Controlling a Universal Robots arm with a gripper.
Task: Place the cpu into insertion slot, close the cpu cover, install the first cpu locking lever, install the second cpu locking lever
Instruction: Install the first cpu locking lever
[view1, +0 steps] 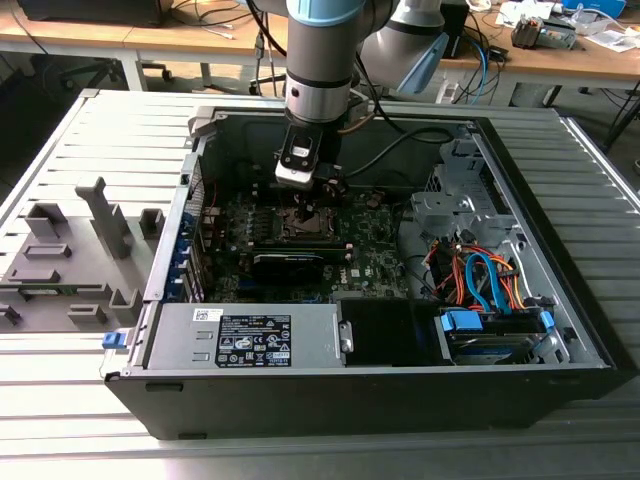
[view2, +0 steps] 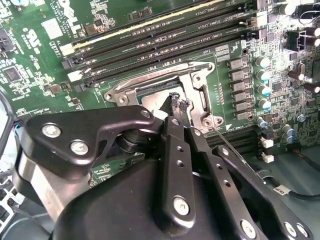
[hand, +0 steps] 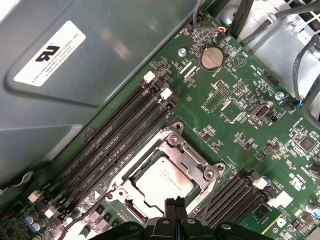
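The cpu (hand: 164, 177), a square silver-grey chip, lies flat in the insertion slot (hand: 132, 171), whose dark edge shows beside it. The cpu cover (hand: 192, 159), a silver metal frame, lies down around the chip; it also shows in the second wrist view as cover (view2: 196, 80) over cpu (view2: 154, 98). My gripper (hand: 176, 202) is shut, its black fingertips (view2: 176, 101) just over the chip's edge. A thin wire locking lever (view2: 226, 144) runs beside the fingers, lever (hand: 212, 189) slanting off the socket corner. In the exterior view the gripper (view1: 303, 192) hangs over the socket (view1: 300, 218).
Long black memory slots (hand: 125, 131) run beside the socket, next to the grey case wall (hand: 75, 75). A coin battery (hand: 211, 56) sits further off. The open computer case holds a power supply (view1: 245, 335) and coloured cables (view1: 480, 280). Grey fixtures (view1: 70, 250) stand on the table at the exterior view's left.
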